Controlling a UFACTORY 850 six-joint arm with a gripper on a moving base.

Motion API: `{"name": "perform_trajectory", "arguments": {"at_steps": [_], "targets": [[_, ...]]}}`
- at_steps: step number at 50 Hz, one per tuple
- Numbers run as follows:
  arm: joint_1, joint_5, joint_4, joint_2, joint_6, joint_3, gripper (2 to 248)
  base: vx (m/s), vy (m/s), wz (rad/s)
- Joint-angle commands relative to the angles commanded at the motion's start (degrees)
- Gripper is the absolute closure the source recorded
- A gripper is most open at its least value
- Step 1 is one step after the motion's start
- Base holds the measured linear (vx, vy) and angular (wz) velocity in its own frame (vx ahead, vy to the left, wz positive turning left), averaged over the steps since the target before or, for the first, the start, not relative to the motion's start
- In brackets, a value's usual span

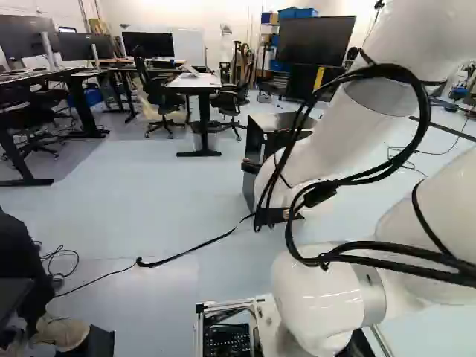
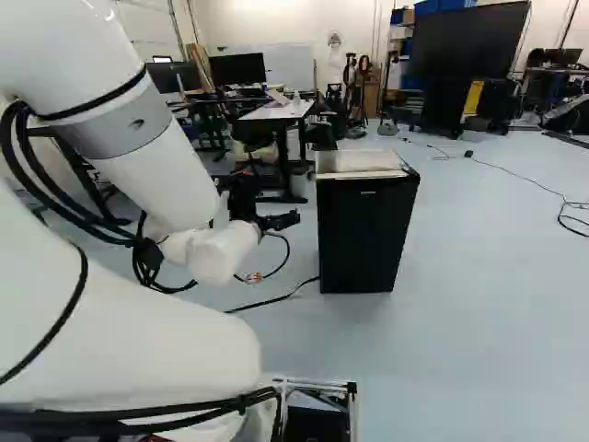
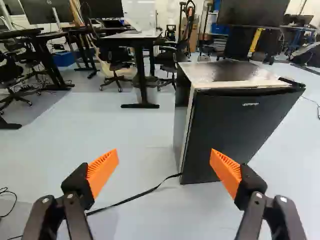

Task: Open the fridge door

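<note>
Gripper (image 3: 164,157) fingers stand wide, nothing between their orange pads (image 3: 102,172), likely so that one can hook the shut door (image 3: 235,130) of the black mini-fridge (image 3: 220,72), placed on the floor (image 3: 135,130) ahead, front towards the arm (image 2: 166,184), presumably for reach.

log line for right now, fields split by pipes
fridge door: closed | gripper: open, nothing gripped | contact: none visible | pull: not started

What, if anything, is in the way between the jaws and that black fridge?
Nothing visible stands between the open jaws and the door of the fridge. A black cable lies on the floor, running to the fridge's foot.
</note>
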Motion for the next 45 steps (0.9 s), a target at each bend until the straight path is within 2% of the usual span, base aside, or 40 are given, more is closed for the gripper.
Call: {"name": "perform_trajectory", "arguments": {"at_steps": [20, 45], "targets": [[0.0, 0.0, 0.0, -0.4, 0.0, -0.4, 3, 0.000, 0.000, 0.000], [0.0, 0.0, 0.0, -4.5, 0.0, -3.9, 3, 0.000, 0.000, 0.000]]}}
